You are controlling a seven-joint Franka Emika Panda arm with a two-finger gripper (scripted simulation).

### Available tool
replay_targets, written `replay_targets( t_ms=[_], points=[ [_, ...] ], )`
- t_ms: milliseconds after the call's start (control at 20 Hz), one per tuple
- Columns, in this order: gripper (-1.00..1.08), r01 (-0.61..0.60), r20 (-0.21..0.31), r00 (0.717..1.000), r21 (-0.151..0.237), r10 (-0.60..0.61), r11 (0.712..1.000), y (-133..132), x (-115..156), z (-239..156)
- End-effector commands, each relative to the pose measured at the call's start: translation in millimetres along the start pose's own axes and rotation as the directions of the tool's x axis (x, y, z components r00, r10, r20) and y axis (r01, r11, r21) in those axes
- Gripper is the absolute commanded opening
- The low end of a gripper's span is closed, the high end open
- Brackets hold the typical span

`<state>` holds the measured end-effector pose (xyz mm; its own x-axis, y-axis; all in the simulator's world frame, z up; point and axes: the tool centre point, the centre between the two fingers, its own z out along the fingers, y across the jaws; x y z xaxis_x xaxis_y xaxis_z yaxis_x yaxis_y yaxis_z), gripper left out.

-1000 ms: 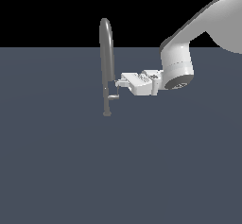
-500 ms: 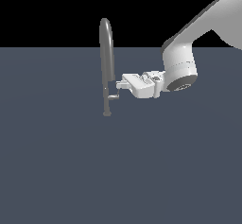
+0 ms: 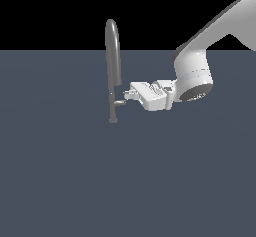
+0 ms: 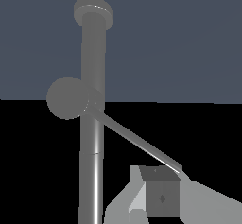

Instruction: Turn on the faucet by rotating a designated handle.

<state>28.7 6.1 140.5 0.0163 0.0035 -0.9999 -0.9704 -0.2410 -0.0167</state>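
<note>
The faucet (image 3: 113, 66) is a tall thin grey tap with an arched spout, standing on a small round base. In the wrist view its stem (image 4: 91, 128) runs the length of the picture. The handle (image 3: 119, 102) is a short light-grey bar sticking out from the lower stem toward the exterior view's right. In the wrist view the handle (image 4: 137, 140) is a thin rod, and its far end rests against my fingertips. My gripper (image 3: 130, 95) reaches in from the exterior view's right, level with the handle. The fingers (image 4: 161, 195) look pressed together, with nothing held between them.
The white arm (image 3: 200, 66) comes down from the upper right of the exterior view. A flat dark grey-blue floor (image 3: 125, 181) stretches all around the faucet. A round grey knob (image 4: 68, 98) sits on the stem where the handle joins it.
My hand has sunk a little and drifted slightly to the exterior view's right, staying at the handle's tip. The handle's position has barely changed.
</note>
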Motion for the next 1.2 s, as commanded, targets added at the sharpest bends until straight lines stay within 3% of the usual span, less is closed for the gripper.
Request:
replay_targets(
  t_ms=[0,150,200,250,650,700,750,1150],
  points=[
    [-1.00,-0.011,0.001,1.000,0.000,0.011,1.000,9,17,0],
    [-1.00,-0.015,0.001,1.000,-0.002,0.015,1.000,20,36,-1],
    [-1.00,-0.015,0.001,1.000,-0.002,0.015,1.000,20,36,-1],
    [-1.00,0.004,0.005,1.000,-0.004,-0.004,1.000,13,18,0],
    [-1.00,-0.014,0.001,1.000,-0.002,0.014,1.000,18,67,-1],
    [-1.00,-0.014,0.001,1.000,-0.002,0.014,1.000,18,67,-1],
    [-1.00,0.013,-0.005,1.000,-0.014,-0.013,1.000,13,43,0],
    [-1.00,-0.003,-0.002,1.000,-0.007,0.003,1.000,5,74,0]
  ],
)
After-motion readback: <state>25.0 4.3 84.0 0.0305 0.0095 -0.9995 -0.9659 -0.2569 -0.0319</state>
